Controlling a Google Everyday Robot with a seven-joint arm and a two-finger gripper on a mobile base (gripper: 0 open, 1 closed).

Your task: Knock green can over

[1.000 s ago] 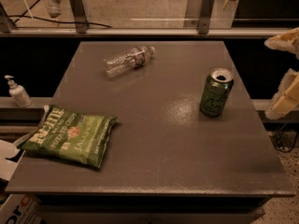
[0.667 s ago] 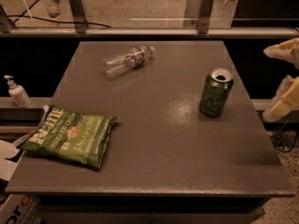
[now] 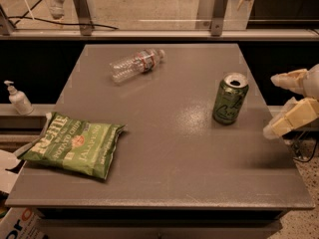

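The green can (image 3: 231,99) stands upright on the right part of the grey table (image 3: 164,153), its silver top with pull tab facing up. My gripper (image 3: 274,104) comes in from the right edge of the view, just right of the can and apart from it. Its two pale fingers (image 3: 291,117) are spread, one above the other, with nothing between them.
A clear plastic bottle (image 3: 136,64) lies on its side at the table's far left. A flat green chip bag (image 3: 73,144) lies at the front left corner. A hand sanitiser pump bottle (image 3: 18,99) stands on a ledge to the left. A glass railing runs behind the table.
My gripper has moved a little to the left, toward the can. The can, bottle and bag have not moved.
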